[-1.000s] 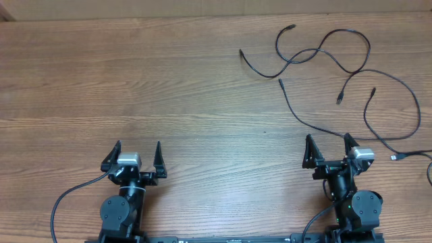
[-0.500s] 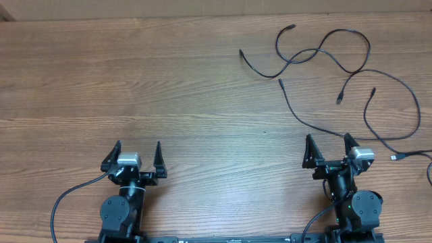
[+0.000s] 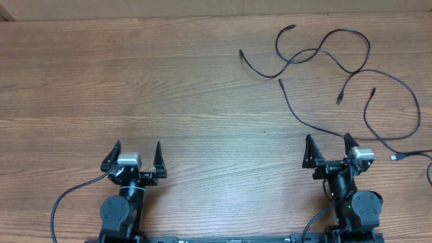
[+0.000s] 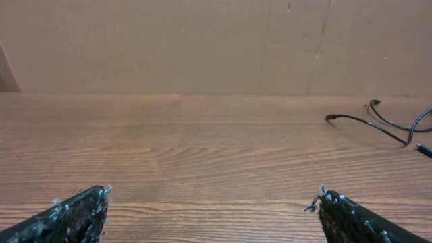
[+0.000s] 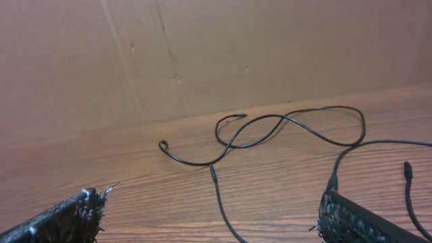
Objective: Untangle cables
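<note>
Nearest the base, the left gripper (image 3: 137, 144) and the right gripper (image 3: 328, 137) both stand with jaws spread wide and hold nothing, high over the bare table (image 3: 202, 101). The cables (image 3: 291, 61) lie at the far right, well apart from the left gripper, with one long run sweeping close past the right gripper's outer side. That near run is the first hazard: a forward reach may snag it and drag the whole bunch. Farther out the cords cross, and which one lies on top is hard to tell from above, so a pinch there may catch two at once and tighten the loops instead of freeing them
</note>
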